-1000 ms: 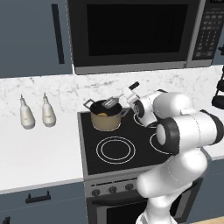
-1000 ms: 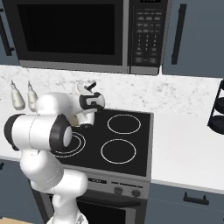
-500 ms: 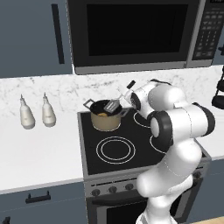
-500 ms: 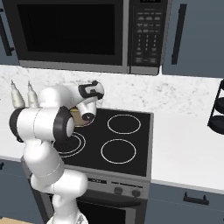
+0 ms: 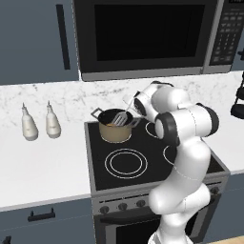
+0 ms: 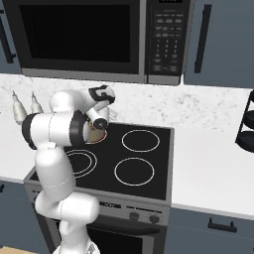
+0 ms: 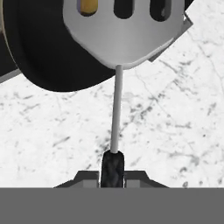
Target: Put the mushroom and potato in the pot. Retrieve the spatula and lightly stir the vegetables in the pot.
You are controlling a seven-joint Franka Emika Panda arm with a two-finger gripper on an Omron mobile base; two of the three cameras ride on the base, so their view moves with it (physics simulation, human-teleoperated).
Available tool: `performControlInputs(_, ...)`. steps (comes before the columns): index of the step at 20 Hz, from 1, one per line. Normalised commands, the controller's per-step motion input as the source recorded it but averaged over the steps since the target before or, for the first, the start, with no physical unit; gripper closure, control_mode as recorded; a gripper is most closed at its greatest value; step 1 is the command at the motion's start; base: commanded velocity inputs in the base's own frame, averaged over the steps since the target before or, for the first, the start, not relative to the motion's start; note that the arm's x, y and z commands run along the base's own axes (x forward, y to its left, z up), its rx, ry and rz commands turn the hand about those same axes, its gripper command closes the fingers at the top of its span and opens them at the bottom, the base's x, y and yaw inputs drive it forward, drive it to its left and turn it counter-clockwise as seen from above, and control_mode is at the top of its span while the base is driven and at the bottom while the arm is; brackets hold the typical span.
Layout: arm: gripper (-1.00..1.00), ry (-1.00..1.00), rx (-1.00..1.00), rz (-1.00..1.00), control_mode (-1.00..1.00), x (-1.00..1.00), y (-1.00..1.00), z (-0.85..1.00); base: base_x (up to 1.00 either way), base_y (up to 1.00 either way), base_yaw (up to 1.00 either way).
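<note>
Hand (image 7: 113,175) pinching spatula (image 7: 122,35) handle; hand view: yellow potato (image 7: 89,6) thru slot, over pot (image 5: 115,126).

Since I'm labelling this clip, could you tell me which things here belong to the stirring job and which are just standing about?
Job: the pot, the spatula gripped by its black handle, the potato seen through a slot, the gripper.

Bystanders: two white bottles on the counter, the microwave, a black rack.
</note>
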Motion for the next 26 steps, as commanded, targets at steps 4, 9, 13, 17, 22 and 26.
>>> performControlInputs(4,1.00,0.01,0.00,0.06,-1.00,0.38,0.20,-0.31,0.00,0.00,0.00)
performControlInputs(9,1.00,0.00,0.00,0.06,-1.00,0.25,0.14,-0.23,0.00,0.00,0.00)
performControlInputs(13,1.00,-0.08,0.00,0.05,-1.00,0.08,0.01,-0.04,0.00,0.00,0.00)
performControlInputs(17,1.00,-0.18,-0.07,0.01,-1.00,0.10,-0.01,-0.03,0.00,0.00,0.00)
performControlInputs(22,1.00,-0.12,-0.19,0.00,-1.00,0.01,-0.02,-0.29,0.00,0.00,0.00)
performControlInputs(26,1.00,-0.09,-0.24,0.00,-1.00,0.00,-0.01,-0.34,0.00,0.00,0.00)
